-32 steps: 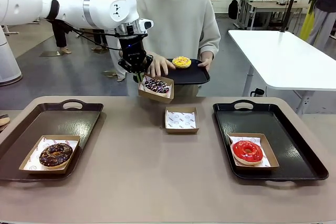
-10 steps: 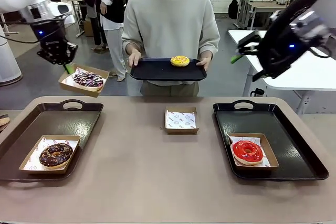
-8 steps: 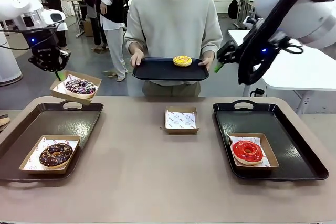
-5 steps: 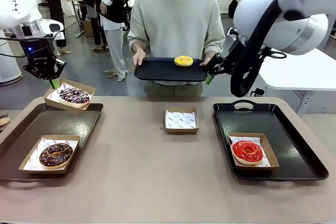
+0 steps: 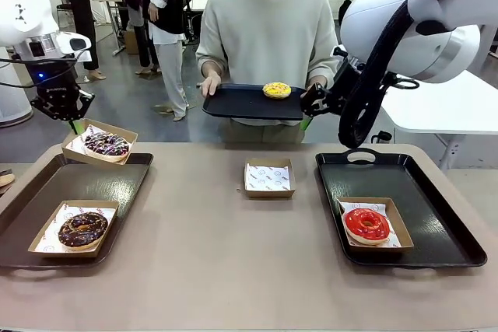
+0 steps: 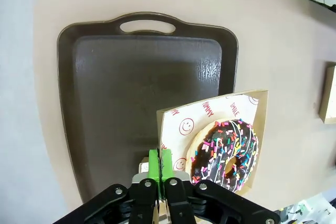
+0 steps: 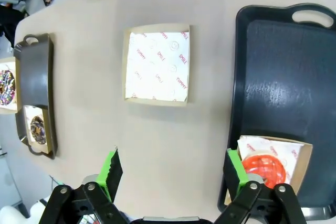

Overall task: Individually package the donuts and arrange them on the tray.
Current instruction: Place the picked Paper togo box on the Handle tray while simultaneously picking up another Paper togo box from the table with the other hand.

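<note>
Sprinkled chocolate donut (image 5: 106, 144), left of frame, in a paper-lined box (image 5: 87, 155) whose edge the left gripper (image 6: 159, 163) clamps, apparently just above the left tray's (image 5: 101, 180) far rim. Dark chocolate donut (image 5: 82, 229) boxed on that tray; red donut (image 5: 366, 224) boxed on the right tray (image 5: 436, 207); yellow donut (image 5: 275, 89) on the person's tray (image 5: 241, 103), right gripper (image 7: 173, 167) beside it, jaws apart.

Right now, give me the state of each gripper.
Left gripper: shut on the edge of the box with the sprinkled donut.
Right gripper: open, holding nothing.

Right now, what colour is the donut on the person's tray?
The donut is yellow with orange-red flecks; the front view shows it best.
</note>
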Available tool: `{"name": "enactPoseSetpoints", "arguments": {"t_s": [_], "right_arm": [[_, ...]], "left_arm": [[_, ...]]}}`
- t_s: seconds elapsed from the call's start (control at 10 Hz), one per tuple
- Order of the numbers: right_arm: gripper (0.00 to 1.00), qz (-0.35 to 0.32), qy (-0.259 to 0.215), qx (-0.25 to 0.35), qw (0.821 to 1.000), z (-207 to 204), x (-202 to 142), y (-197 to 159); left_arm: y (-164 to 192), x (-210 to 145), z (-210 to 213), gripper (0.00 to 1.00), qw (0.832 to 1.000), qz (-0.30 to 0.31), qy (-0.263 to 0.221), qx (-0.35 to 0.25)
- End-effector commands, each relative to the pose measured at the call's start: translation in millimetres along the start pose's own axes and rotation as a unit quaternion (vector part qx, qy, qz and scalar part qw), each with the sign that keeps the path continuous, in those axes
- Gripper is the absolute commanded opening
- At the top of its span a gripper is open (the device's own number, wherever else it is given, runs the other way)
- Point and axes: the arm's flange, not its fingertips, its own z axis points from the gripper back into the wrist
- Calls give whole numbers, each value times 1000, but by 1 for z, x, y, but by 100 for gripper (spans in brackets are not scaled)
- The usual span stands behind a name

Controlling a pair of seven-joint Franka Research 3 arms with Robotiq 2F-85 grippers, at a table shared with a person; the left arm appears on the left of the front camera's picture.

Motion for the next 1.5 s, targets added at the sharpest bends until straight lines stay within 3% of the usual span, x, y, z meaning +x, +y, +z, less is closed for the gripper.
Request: {"name": "enactPoseSetpoints", "arguments": {"t_s": [0.0, 0.5, 0.8, 1.1, 1.4], "right_arm": [[100, -1, -2, -3, 1000, -4, 2, -2], [100, -3, 1, 0, 1000, -1, 1, -3], [100, -36, -2, -79, 996, -36, 44, 32], [100, -54, 8, -113, 992, -82, 77, 55], [100, -72, 27, -115, 990, -118, 89, 60]], "left_arm": [[-1, 0, 1, 1, 1000, -2, -1, -1], [5, 9, -9, 1, 1000, -2, 9, -4], [30, 12, -27, 1, 1000, -12, 6, -16], [48, 16, -39, 1, 999, -14, -6, -29], [56, 26, -61, 1, 999, -15, 4, -36]]}}
